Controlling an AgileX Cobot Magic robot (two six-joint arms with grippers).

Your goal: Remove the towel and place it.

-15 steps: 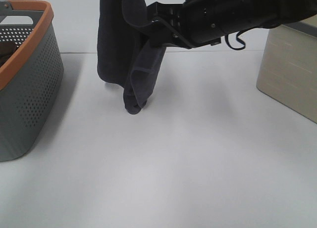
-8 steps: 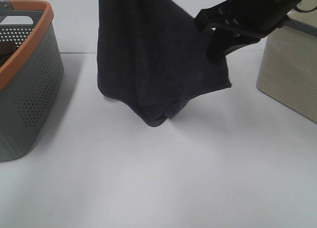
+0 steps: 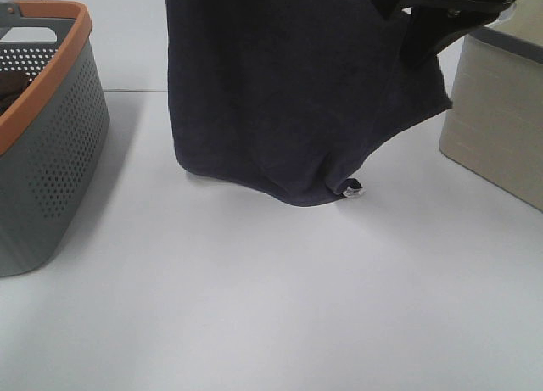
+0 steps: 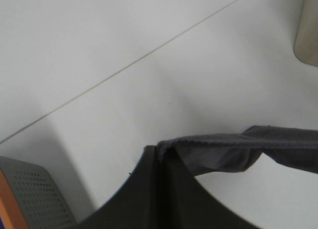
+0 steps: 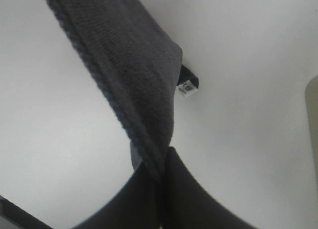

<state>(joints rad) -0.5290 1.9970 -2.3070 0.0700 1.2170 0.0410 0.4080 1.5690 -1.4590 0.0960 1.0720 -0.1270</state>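
Spreading wider than a moment ago, the towel point(image 3: 288, 94) hangs upper centre, stretched between my left gripper point(image 4: 159, 158) and right gripper point(image 3: 414, 53), both clamped on its hem. Its low fold brushes or nears the worktop point(image 3: 254, 306), so it looks ready to lay flat.

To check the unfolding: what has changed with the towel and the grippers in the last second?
The right gripper moved toward the box, pulling its corner of the towel outward; the bunched towel spread wide and its white tag now shows below. Both it and the left gripper stayed shut on the towel. The basket and the box did not move.
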